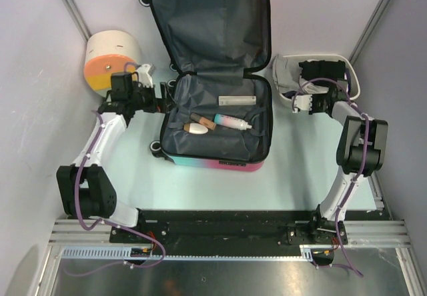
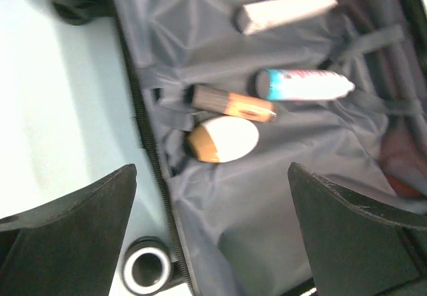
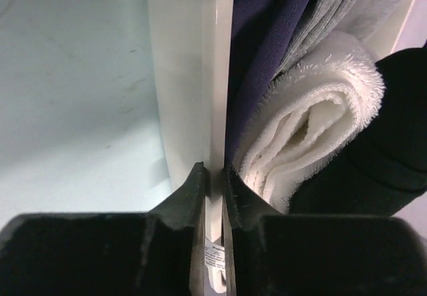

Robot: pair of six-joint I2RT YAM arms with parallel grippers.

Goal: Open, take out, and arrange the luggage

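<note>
Four small items are seen lying inside the luggage [image 1: 210,36], which is set open just ahead of the left gripper [image 2: 212,173], its lid swung back beyond the lower half. The left jaws are spread wide and nothing is held. Ahead and between them lies an egg-shaped bottle [image 2: 223,139], with a brown-and-orange tube [image 2: 233,103] just beyond it, a teal-capped tube [image 2: 303,85] toward the right-hand jaw and a white box [image 2: 285,9] farthest off. The right gripper [image 3: 215,176] is closed on the thin wall of a white basin [image 3: 200,76], pinched between its jaws, with a rolled white towel [image 3: 320,116] just beside one jaw. The shell is judged stiff and light but smooth, and not liable to roll on its wheels. A hold on the shell rim by the zip is therefore preferred. The contents are judged light. The tubes may roll and are best taken across their middles
</note>
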